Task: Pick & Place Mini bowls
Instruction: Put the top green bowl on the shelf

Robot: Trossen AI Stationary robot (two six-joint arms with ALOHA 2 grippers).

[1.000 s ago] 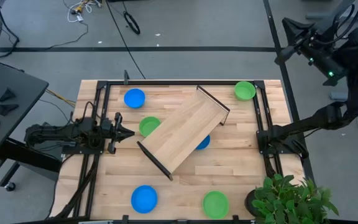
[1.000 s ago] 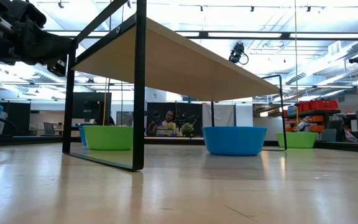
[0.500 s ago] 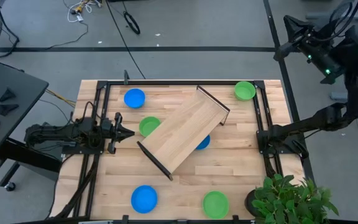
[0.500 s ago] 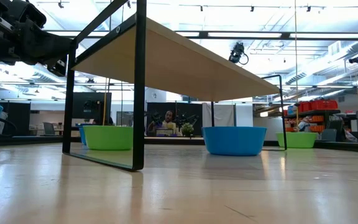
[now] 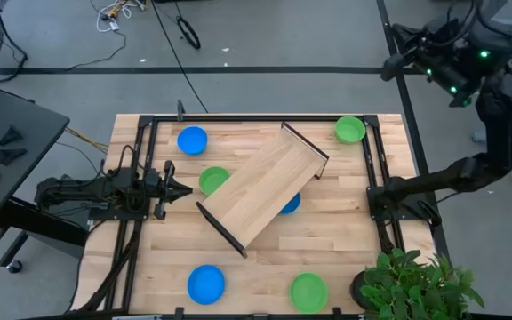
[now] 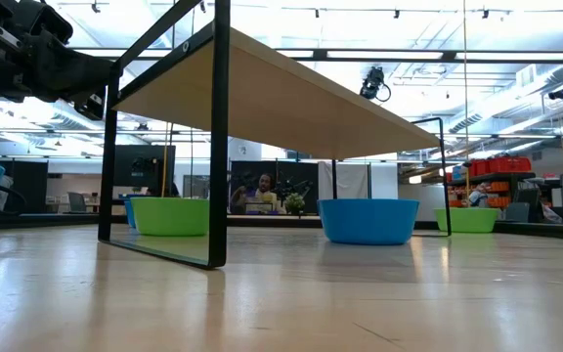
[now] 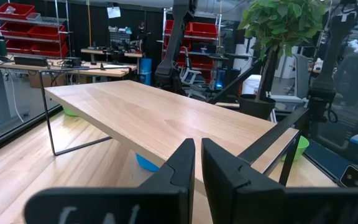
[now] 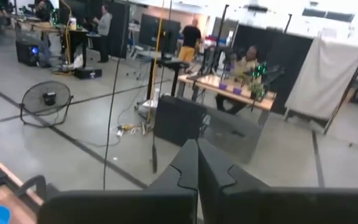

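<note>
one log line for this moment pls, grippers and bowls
left gripper: shut, empty, beside green bowl | right gripper: shut, raised off-table | wooden tray: mid-table over blue bowl | bowls moved: none

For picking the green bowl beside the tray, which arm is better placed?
Probably the left. Its gripper is held level well above the table, pointing at that green bowl close by. The right gripper is raised beyond the table's far right corner.

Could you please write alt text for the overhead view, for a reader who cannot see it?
A long pale wooden tray sits diagonally mid-table among six mini bowls: blue, green, green, blue, green, and a blue one partly hidden under the tray. The left end effector rests shut near the table's left edge; the right end effector is raised beyond the far right corner.
</note>
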